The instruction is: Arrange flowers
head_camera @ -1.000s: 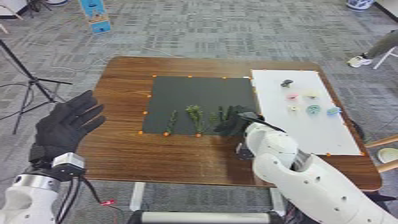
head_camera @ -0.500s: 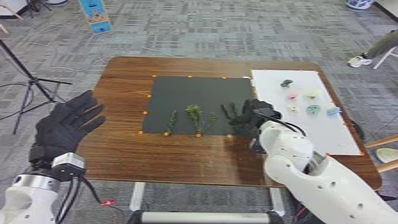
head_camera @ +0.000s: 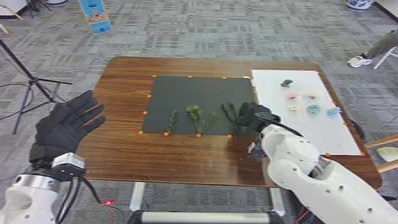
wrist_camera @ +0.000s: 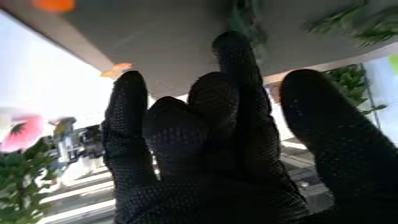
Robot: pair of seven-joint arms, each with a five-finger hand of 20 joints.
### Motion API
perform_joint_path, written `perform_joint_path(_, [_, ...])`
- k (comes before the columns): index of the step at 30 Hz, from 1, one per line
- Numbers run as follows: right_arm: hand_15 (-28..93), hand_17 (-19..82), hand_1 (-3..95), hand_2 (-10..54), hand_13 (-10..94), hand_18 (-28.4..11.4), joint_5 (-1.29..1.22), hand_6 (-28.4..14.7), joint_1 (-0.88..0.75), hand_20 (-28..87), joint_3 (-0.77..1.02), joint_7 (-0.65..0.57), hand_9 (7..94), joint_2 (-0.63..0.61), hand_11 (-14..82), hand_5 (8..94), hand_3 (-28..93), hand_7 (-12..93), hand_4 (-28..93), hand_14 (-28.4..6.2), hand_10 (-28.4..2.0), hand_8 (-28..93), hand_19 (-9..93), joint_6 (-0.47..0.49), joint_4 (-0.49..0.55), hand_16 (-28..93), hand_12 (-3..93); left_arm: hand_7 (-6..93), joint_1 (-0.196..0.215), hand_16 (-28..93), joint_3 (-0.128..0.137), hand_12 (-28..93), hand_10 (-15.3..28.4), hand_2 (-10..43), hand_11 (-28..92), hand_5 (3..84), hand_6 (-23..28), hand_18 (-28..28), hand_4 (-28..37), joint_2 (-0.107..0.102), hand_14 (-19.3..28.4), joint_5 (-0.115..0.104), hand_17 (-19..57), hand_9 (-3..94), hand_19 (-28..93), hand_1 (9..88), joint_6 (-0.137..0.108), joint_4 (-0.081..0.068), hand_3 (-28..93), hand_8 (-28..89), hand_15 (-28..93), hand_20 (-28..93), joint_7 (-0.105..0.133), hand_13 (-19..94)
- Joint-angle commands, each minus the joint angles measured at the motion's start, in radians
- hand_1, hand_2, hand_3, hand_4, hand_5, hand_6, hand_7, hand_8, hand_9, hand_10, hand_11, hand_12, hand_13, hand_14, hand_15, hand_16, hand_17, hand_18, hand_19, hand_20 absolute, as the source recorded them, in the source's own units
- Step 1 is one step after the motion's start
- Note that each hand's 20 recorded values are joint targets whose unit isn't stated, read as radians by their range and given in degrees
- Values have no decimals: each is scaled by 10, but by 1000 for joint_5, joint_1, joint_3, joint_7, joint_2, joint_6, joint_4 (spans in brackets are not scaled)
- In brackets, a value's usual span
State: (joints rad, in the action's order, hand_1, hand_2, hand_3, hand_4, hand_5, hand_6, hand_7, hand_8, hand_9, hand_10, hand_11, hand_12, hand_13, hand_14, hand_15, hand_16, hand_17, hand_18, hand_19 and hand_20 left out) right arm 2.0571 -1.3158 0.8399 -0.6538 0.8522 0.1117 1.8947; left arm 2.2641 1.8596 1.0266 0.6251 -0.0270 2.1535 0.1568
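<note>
In the head view, my right hand (head_camera: 254, 116) is over the right edge of the black mat (head_camera: 173, 92), with a dark green stem (head_camera: 228, 111) just left of its fingers. Farther left on the mat lie a bushy green sprig (head_camera: 194, 114) and a slim sprig (head_camera: 171, 121). Several small flower heads rest on the white sheet, among them a teal one (head_camera: 314, 109) and a pink one (head_camera: 292, 96). My left hand (head_camera: 67, 122) is held open left of the table. In the right wrist view, my right hand (wrist_camera: 213, 150) is open, a green sprig (wrist_camera: 247, 20) beyond its fingertips.
The brown table (head_camera: 191, 160) runs around the mat and the white sheet (head_camera: 324, 137). Orange markers line the edges of both. A black tripod (head_camera: 34, 80) stands on the floor to the left, and a wooden chair (head_camera: 384, 145) is close to the table's right side.
My right hand has moved right and a little farther from the robot, uncovering more of the stem beside it, and its forearm has swung right. My left hand has kept still.
</note>
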Motion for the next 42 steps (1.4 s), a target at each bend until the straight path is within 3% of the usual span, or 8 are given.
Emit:
perform_joint_path(1, [814, 244, 236, 117, 625, -216, -74, -36, -32, 377, 10, 70, 652, 2, 596, 641, 832, 256, -116, -149, -151, -47, 751, 42, 8, 446, 560, 206, 7, 23, 1, 179, 116, -70, 226, 354, 40, 208, -283, 0, 132, -8, -89, 283, 444, 228, 8, 1, 720, -97, 310, 126, -7, 238])
perform_joint_path(10, [815, 248, 220, 114, 628, -218, -55, -36, -45, 378, 17, 94, 655, 13, 595, 647, 827, 258, -120, -148, -153, -73, 751, 57, 31, 440, 557, 207, 15, 23, 4, 179, 115, -68, 225, 354, 39, 208, -283, 3, 132, -8, -89, 283, 444, 230, 2, 5, 717, -97, 309, 126, 0, 237])
perform_joint_path(28, [804, 267, 210, 88, 655, -221, -57, -40, -34, 371, 25, -31, 677, 32, 585, 680, 794, 239, -144, -142, -153, -72, 761, 93, 4, 428, 539, 209, 11, 23, 4, 179, 115, -68, 225, 354, 39, 208, -283, 8, 131, -8, -89, 283, 443, 227, -1, 4, 720, -99, 308, 126, -1, 238])
perform_joint_path(42, [804, 274, 198, 88, 675, -222, -116, -38, -60, 362, 79, 7, 699, 48, 581, 706, 771, 237, -151, -141, -152, -69, 767, 112, 25, 430, 541, 208, 16, 23, 8, 179, 115, -68, 225, 354, 40, 208, -283, 11, 132, -7, -88, 283, 443, 227, 1, 8, 720, -98, 309, 126, 1, 238])
